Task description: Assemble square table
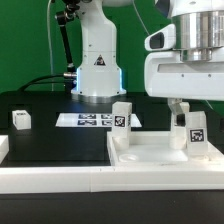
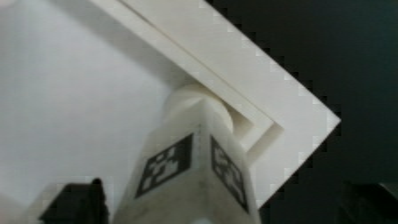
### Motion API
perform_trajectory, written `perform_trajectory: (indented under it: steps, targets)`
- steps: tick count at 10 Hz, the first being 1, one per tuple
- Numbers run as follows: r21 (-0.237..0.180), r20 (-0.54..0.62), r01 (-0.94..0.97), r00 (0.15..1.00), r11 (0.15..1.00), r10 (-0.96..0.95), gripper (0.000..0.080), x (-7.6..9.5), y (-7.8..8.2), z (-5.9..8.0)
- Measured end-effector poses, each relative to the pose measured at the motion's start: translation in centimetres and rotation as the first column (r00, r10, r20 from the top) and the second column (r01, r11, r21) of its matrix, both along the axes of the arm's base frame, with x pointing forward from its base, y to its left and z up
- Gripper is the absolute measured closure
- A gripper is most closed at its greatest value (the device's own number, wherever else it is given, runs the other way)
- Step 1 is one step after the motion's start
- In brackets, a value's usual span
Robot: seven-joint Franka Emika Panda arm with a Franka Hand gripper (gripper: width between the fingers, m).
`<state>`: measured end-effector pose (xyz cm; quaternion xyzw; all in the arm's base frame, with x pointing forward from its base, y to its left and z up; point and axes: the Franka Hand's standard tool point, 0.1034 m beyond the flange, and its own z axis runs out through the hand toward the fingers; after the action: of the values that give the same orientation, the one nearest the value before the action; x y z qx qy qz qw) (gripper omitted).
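Where the scene is nearest in the exterior view, a long white rail (image 1: 60, 185) runs across the front of the black tabletop (image 1: 50, 135). Just behind it lies the big white square slab (image 1: 150, 155) of the square table, flat, with a raised rim. Three small white legs stand upright on the slab. One leg (image 1: 196, 130) stands at a corner of the slab, on the exterior view's right, and it has black-and-white tags on its sides. The wrist view shows this leg tucked just inside the rim at that corner. The arm's jaws hang right over it, spread wide, one on each side of the leg and not touching it, so they hold nothing. The second leg (image 1: 122, 117) stands on the slab's far edge, toward the exterior view's left. Farther back, a fourth leg (image 1: 21, 120) sits alone on the tabletop, well apart at the exterior view's left. The marker board (image 1: 85, 120) lies flat behind the slab. The white robot base (image 1: 97, 65) stands farthest back.
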<state>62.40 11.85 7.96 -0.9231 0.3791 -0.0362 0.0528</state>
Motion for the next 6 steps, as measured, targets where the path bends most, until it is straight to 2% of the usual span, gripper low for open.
perform_trajectory:
  steps: [3, 6]
  targets:
    - [-0.025, 0.023, -0.180, 0.983, 0.983, 0.180, 0.0150, 0.16, -0.15, 0.02]
    - [-0.054, 0.031, -0.373, 0.926, 0.926, 0.375, 0.0150, 0.23, -0.24, 0.09]
